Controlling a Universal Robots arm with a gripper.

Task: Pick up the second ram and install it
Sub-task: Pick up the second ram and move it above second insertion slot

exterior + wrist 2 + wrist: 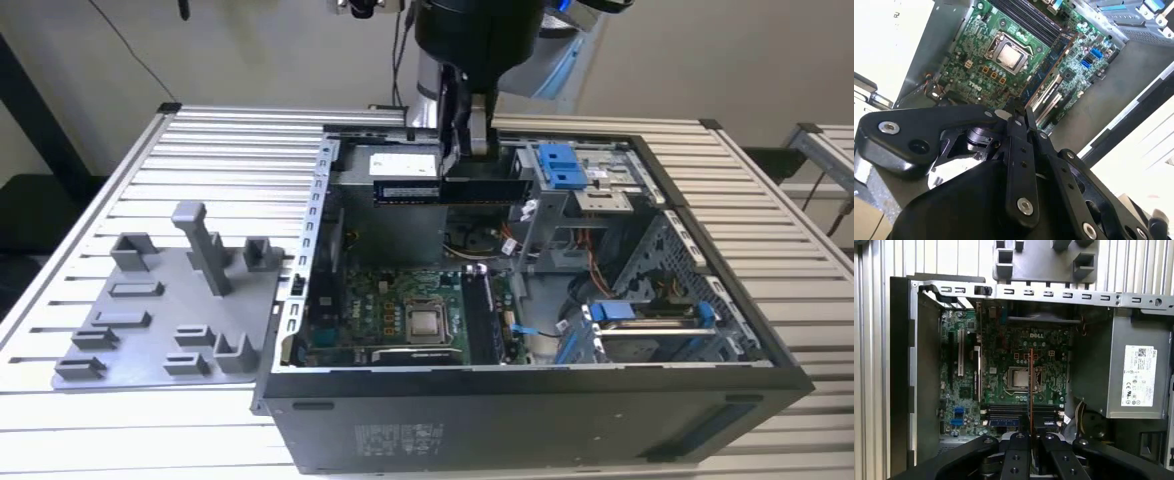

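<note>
My gripper (pixel 465 165) hangs over the back half of the open computer case (pixel 534 400), shut on the second ram (pixel 403 190). The stick is held level and on edge, well above the motherboard (pixel 380 305). In the first wrist view I see the ram edge-on, as a thin line (pixel 1031 385) (pixel 1051 67) running out from between the fingers (pixel 1019 445) (pixel 1021 165). Below it lie the processor socket (pixel 1019 377) and the row of dark memory slots (pixel 1021 412), which sit toward the gripper's side of the board.
A grey plastic tray (pixel 160 320) with upright posts stands on the slatted table to the exterior view's left of the case. Inside the case are a silver power supply (pixel 1139 375), drive bays with blue clips (pixel 561 165) and loose cables (pixel 534 330).
</note>
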